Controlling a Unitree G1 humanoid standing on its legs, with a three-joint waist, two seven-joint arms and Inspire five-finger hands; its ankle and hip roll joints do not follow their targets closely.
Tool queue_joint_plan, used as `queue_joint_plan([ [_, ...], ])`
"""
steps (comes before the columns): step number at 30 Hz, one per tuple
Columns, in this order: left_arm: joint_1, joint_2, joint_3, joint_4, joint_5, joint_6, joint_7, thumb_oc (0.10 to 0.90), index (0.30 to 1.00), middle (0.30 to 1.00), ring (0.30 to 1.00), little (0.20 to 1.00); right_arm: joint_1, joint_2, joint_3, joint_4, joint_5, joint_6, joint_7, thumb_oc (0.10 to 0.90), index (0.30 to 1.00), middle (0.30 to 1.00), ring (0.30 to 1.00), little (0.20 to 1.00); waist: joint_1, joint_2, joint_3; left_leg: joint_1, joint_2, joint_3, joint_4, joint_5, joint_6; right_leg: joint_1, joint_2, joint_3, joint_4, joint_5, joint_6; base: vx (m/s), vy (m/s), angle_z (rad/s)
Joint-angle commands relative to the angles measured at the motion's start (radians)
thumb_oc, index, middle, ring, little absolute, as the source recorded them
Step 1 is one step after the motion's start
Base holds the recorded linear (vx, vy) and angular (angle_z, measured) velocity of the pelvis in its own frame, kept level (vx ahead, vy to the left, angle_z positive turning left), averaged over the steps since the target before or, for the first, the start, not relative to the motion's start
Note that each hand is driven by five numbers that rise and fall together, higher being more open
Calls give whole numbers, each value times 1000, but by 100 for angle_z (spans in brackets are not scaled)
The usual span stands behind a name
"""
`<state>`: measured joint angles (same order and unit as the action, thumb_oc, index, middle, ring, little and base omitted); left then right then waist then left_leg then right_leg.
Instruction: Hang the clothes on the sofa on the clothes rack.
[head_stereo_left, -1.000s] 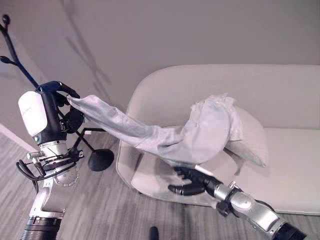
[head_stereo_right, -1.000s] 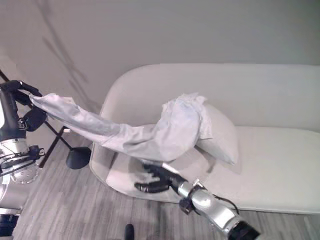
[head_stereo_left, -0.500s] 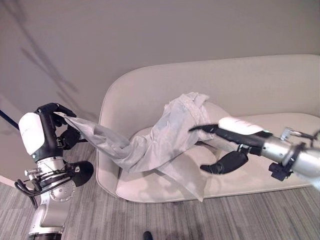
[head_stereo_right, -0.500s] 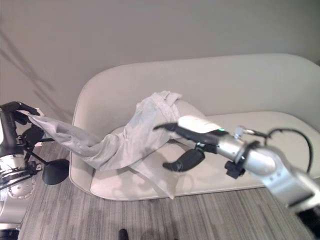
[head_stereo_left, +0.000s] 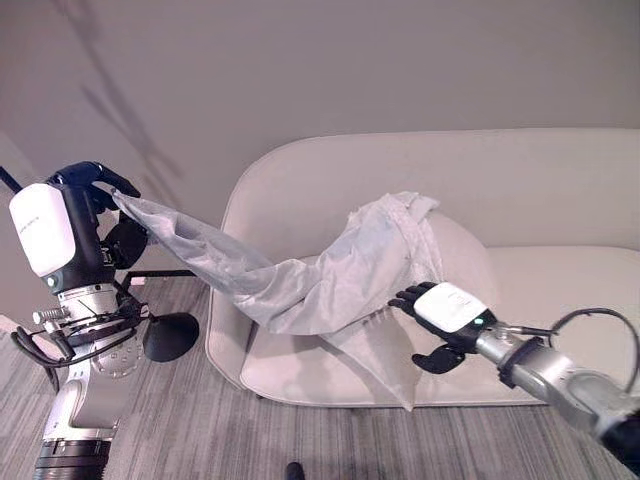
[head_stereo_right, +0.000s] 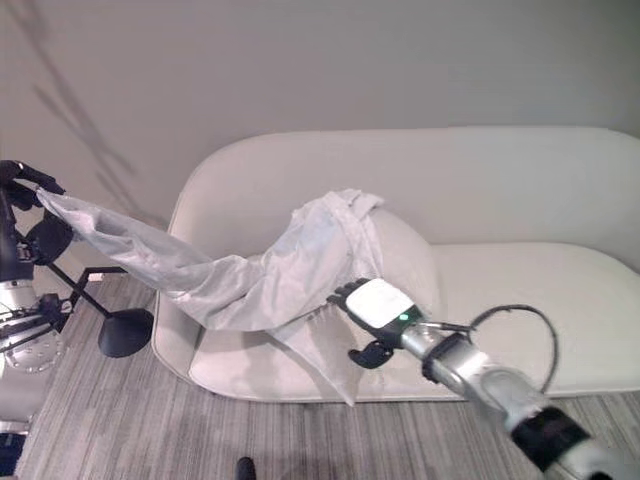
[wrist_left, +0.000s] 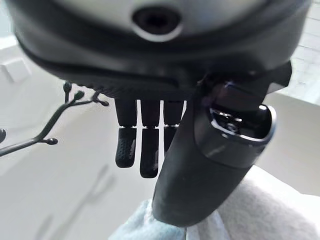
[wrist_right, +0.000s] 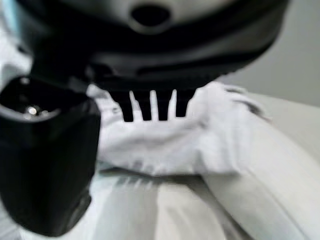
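Grey plank flooring is seen in front of a pale sofa and a plain wall behind it. A light grey garment (head_stereo_left: 330, 275) is stretched from the sofa's seat out past its end, towards the left hand (head_stereo_left: 95, 185). One end of the garment is held up by the left hand, with the dark fingers (wrist_left: 142, 150) curled over the cloth and the thumb pressed against it, as seen in the left eye view. The other end is bunched high against the sofa back, just above the right hand (head_stereo_left: 440, 320), and a cushion's corner points towards the seat's front edge beside that hand. The right hand is placed against the cloth's lower fold, its white-covered back turned up; its fingers (wrist_right: 150, 107) are open against the cloth, and nothing is gripped yet. A black rack base (head_stereo_left: 170, 335) is set on the floor just below the left hand, and thin branch-like rack arms (wrist_left: 50, 122) are visible beyond the left hand's fingers.
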<state>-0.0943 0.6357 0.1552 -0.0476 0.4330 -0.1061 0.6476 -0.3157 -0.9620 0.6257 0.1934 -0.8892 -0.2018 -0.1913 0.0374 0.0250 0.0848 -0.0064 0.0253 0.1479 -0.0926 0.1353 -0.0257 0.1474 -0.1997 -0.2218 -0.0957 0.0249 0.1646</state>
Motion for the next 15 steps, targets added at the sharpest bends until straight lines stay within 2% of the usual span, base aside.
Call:
queue_joint_plan([
  [1, -193, 109, 12, -15, -21, -44, 95, 400, 300, 300, 300, 300, -192, -3, -17, -18, -42, 91, -180, 800, 900, 900, 900, 900, 26, 4, -47, 68, 86, -32, 5, -153, -94, 3, -63, -39, 8, -11, 41, 18, 27, 5],
  [4, -231, 129, 5, -16, -39, -50, 110, 400, 300, 300, 300, 300, -245, 56, -4, 52, -89, 157, -247, 800, 900, 900, 900, 900, 39, 14, -35, 60, 77, -37, 5, -152, -90, -2, -67, -39, 8, -11, 41, 4, 32, 12],
  [5, -254, 139, 0, -16, -49, -51, 122, 400, 300, 300, 300, 300, -268, 101, -16, 92, -113, 212, -298, 800, 900, 900, 900, 900, 46, 21, -25, 54, 72, -40, 5, -151, -87, -6, -72, -39, 8, -9, 42, -7, 35, 15],
  [9, -292, 149, -5, -11, -71, -53, 145, 400, 300, 300, 300, 300, -303, 164, -24, 151, -149, 297, -365, 800, 900, 900, 900, 900, 60, 34, -9, 39, 62, -45, 5, -149, -83, -19, -80, -37, 8, -5, 44, -10, 23, 5],
  [13, -321, 162, -12, -3, -85, -61, 161, 400, 300, 300, 300, 300, -336, 204, 18, 204, -156, 314, -373, 800, 900, 900, 900, 900, 70, 42, 2, 28, 55, -45, 5, -148, -80, -29, -87, -38, 8, -1, 47, 0, 0, 0],
  [15, -354, 184, -26, 4, -99, -65, 170, 400, 300, 300, 300, 300, -369, 240, 92, 291, -157, 316, -365, 800, 900, 900, 900, 900, 89, 50, 12, 17, 47, -48, 5, -145, -79, -33, -93, -41, 8, 2, 49, -16, 37, 4],
])
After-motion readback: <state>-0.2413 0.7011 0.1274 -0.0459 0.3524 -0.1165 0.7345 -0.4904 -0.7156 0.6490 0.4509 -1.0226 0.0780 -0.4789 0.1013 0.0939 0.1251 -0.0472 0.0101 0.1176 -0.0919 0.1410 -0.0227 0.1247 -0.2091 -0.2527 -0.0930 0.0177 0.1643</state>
